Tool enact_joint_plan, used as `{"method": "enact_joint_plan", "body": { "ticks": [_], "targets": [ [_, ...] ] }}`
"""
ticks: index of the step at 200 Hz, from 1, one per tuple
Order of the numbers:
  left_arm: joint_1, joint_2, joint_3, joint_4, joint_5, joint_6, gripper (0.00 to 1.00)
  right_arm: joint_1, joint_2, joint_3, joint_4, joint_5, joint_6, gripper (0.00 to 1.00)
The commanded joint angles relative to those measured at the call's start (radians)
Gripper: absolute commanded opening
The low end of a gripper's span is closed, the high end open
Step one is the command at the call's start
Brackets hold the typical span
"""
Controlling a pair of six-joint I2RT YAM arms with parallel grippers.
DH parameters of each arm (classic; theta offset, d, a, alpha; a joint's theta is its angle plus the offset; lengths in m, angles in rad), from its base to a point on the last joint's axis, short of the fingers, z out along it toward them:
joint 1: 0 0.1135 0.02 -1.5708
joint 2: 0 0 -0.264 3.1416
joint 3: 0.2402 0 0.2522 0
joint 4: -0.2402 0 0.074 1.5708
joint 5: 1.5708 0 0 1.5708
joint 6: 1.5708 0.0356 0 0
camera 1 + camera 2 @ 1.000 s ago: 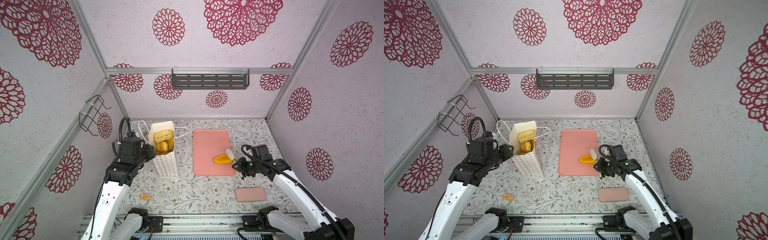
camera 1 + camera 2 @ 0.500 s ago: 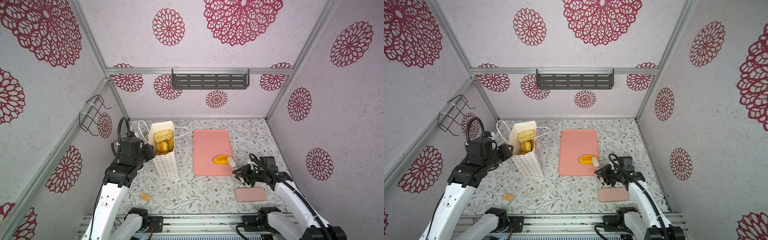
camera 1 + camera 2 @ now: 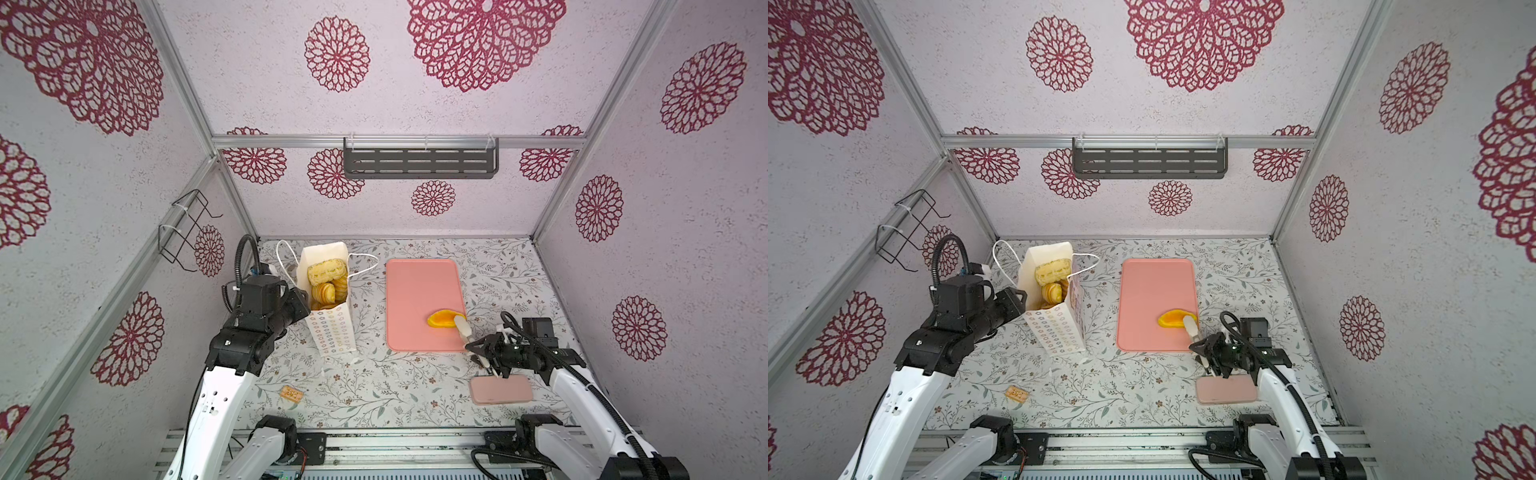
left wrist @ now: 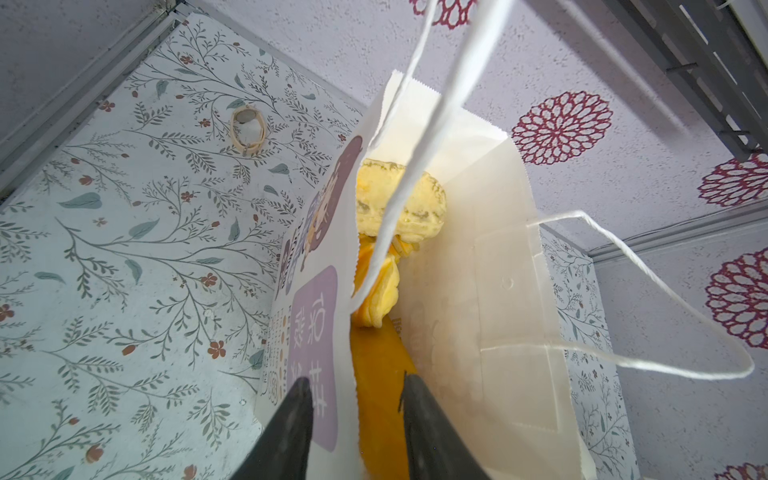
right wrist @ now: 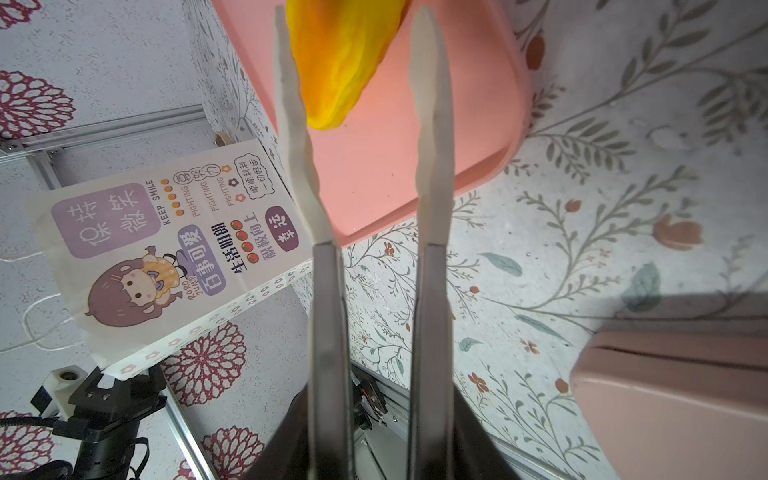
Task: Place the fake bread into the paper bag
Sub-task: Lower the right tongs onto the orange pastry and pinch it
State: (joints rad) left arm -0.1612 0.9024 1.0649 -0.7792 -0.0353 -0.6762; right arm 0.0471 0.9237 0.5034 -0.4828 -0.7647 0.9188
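Observation:
One orange-yellow fake bread (image 3: 442, 319) (image 5: 345, 62) lies on the pink tray (image 3: 415, 286). My right gripper (image 3: 488, 354) (image 5: 378, 419) is shut on metal tongs (image 5: 430, 291). Their white tips stand apart on either side of that bread, which rests on the tray. The paper bag (image 3: 332, 336) (image 4: 478, 249) stands upright at the left, with a pale flaky pastry (image 3: 327, 270) (image 4: 419, 208) and ridged rolls (image 3: 324, 292) inside. My left gripper (image 3: 301, 305) (image 4: 357, 399) is part open around the bag's near wall, with an orange loaf (image 4: 378, 374) just behind that wall.
A flat pink case (image 3: 500, 389) lies just in front of my right gripper. A small tan cracker (image 3: 291, 392) sits near the front left. A grey shelf (image 3: 419, 162) hangs on the back wall and a wire rack (image 3: 185, 228) on the left wall.
My right arm has drawn back toward the front edge with the tongs, and the tongs' tips have spread apart. The bread stays on the tray. The left arm and bag have barely moved.

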Motion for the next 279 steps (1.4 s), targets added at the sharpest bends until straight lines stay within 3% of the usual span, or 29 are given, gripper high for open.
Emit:
{"method": "enact_joint_plan", "body": {
  "ticks": [1,140,230,279],
  "targets": [
    [-0.004,-0.014,-0.006,0.010,-0.004,0.010,0.40,-0.006,0.013,0.013,0.062,-0.033,0.007,0.42],
    [-0.004,-0.010,-0.008,0.003,-0.009,0.006,0.40,-0.006,0.185,0.054,0.214,-0.027,0.002,0.42],
    [-0.004,-0.005,0.010,-0.010,-0.016,0.011,0.40,-0.006,0.246,0.110,0.235,-0.010,-0.042,0.19],
    [-0.003,-0.002,0.033,-0.014,-0.018,0.010,0.43,0.022,0.196,0.283,0.081,0.065,-0.151,0.13]
  ]
}}
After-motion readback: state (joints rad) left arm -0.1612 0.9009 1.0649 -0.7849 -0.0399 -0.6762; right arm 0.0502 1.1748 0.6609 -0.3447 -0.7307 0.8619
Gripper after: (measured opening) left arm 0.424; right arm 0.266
